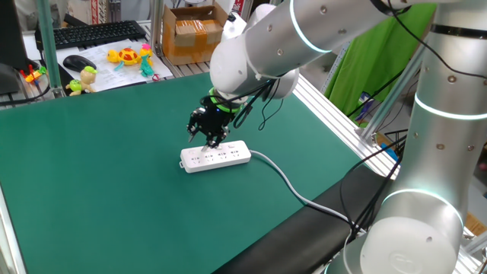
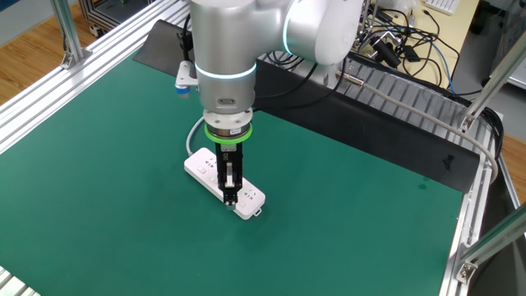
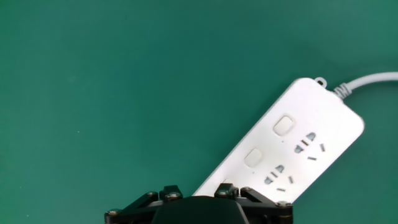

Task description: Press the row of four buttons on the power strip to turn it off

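- Two fingers (image 2: 229, 196) are partly open with nothing between them, pointing steeply down at the power strip (image 1: 216, 156); in the other fixed view their tip sits over the strip's top near one end, though whether it touches the plastic cannot be told.
- Only the black base of the hand shows along the bottom edge of the hand view, so the fingertips themselves are hidden there.
- Lying flat on the green table (image 1: 91, 167), the power strip sits roughly mid-mat, with its pale grey cable (image 1: 293, 185) trailing off toward the table's near edge.
- My judgement: the strip is light, rigid plastic on a smooth mat, so a sideways shove would likely slide or swing it; a straight downward press on each button suits it better than any grasp.
- No hold is needed; the fingertips, once clenched, work as a single blunt point on the row of four buttons (image 3: 269, 142), each of which probably needs a short, firm click.
- Two of the buttons show clearly in the hand view as rounded squares beside the socket holes; the rest lie under the hand.
- Both fixed views show the strip, its middle covered by the hand in one, and some of the small buttons can be picked out.
- Beyond the mat, one fixed view alone shows a keyboard (image 1: 95, 33), toys (image 1: 131, 56) and a cardboard box (image 1: 194, 30).
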`<action>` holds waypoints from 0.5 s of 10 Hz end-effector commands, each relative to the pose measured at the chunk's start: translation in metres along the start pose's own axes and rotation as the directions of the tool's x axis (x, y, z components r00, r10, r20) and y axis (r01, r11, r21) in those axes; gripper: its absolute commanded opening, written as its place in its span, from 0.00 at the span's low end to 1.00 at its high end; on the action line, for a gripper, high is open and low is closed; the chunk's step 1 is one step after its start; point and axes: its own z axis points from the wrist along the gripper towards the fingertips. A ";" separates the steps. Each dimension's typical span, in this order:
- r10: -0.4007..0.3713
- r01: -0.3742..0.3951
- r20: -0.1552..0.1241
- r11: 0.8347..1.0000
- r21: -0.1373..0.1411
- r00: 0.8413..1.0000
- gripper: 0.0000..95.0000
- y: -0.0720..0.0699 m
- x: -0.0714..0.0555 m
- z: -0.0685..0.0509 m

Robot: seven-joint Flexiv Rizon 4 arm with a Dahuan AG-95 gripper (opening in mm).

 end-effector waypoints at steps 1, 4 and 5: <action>0.009 -0.009 -0.002 1.000 0.000 1.000 0.40 0.000 0.002 -0.003; 0.018 -0.018 -0.005 1.000 -0.003 1.000 0.40 0.001 0.004 -0.001; 0.024 -0.024 -0.004 1.000 -0.004 1.000 0.40 0.002 0.007 -0.001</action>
